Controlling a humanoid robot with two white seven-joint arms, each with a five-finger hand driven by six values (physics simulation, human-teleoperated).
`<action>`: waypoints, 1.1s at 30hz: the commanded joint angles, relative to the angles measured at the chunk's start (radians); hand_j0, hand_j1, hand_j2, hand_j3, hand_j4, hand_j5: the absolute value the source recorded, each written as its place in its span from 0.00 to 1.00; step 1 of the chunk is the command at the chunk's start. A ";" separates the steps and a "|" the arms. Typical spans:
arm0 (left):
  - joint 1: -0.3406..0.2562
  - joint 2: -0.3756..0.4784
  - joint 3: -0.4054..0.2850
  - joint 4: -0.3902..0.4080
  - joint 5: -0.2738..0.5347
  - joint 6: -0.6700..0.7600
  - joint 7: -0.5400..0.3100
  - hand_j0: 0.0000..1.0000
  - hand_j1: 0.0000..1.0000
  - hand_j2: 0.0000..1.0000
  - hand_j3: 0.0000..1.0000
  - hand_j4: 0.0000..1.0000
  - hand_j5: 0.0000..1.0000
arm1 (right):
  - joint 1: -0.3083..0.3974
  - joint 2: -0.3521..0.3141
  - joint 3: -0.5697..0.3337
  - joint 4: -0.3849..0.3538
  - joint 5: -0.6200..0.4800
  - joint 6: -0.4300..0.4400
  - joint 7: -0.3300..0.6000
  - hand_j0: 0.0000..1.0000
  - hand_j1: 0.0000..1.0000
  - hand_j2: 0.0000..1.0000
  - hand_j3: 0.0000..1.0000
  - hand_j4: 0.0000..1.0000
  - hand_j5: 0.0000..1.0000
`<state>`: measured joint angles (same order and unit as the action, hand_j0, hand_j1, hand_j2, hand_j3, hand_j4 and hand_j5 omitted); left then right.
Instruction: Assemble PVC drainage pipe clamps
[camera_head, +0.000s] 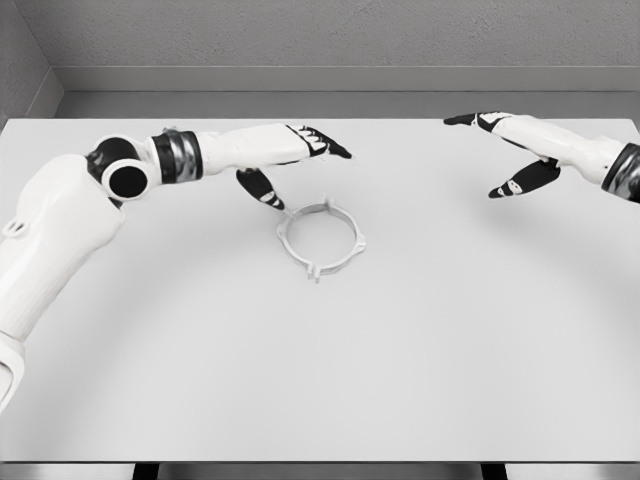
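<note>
Head view looks down on a pale grey tabletop that fills most of the frame; its far edge runs straight under a grey back wall, and its near edge shows along the bottom of the picture.

A white pipe clamp, a thin open ring with small tabs on its rim, lies flat on the tabletop a little beyond the middle, well clear of every edge. One tab points toward the near side and another sits at the ring's upper left.

From the left side comes the left arm, bent at the elbow and stretched across the far half of the tabletop. The left hand is spread and holds nothing: its long fingers reach right past the ring on its far side, and its dark thumb points down toward the ring's upper-left tab, just beside it; whether it touches cannot be told.

At the upper right the right hand hangs above the far right corner, fingers spread with the thumb dropped apart from them, holding nothing and well apart from the clamp.

Broad bare surface lies between the two hands, to the right of the ring, and across the whole near half of the tabletop.
</note>
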<state>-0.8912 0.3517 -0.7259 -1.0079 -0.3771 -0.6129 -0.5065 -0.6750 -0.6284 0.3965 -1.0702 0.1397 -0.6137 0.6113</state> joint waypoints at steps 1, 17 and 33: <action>0.000 -0.010 0.057 0.080 0.001 0.002 -0.020 1.00 1.00 1.00 1.00 1.00 1.00 | 0.000 -0.002 -0.001 -0.001 -0.008 0.003 0.000 1.00 1.00 1.00 1.00 1.00 1.00; -0.040 -0.168 0.135 0.273 -0.144 0.002 -0.104 1.00 1.00 1.00 1.00 1.00 1.00 | -0.011 -0.004 0.005 -0.008 -0.002 0.003 0.000 1.00 1.00 1.00 1.00 1.00 1.00; -0.040 -0.195 0.131 0.265 -0.252 0.002 -0.104 1.00 1.00 1.00 1.00 1.00 1.00 | -0.018 -0.047 -0.002 -0.020 -0.003 0.003 0.000 1.00 1.00 1.00 1.00 1.00 1.00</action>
<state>-0.9311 0.1645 -0.5968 -0.7383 -0.6049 -0.6136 -0.6114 -0.6934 -0.6739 0.3959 -1.0895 0.1452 -0.6137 0.6113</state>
